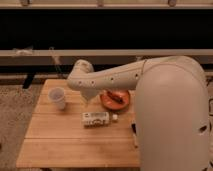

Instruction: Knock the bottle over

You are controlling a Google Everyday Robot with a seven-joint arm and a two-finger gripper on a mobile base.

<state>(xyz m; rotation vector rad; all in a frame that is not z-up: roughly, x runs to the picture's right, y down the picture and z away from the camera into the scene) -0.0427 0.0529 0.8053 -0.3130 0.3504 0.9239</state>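
The bottle (96, 118), clear with a pale label, lies on its side in the middle of the wooden table (60, 145), its white cap (115, 117) pointing right. My gripper (88, 96) hangs at the end of the white arm (115, 76), just above and behind the bottle, apart from it. A whitish open-topped cup (57, 97) stands upright to the left of the gripper.
An orange dish (118, 100) with something in it sits right of the gripper, partly behind the arm. A thin dark object (134, 133) lies near the table's right edge. My white body (172, 120) fills the right side. A dark rail and wall run behind the table.
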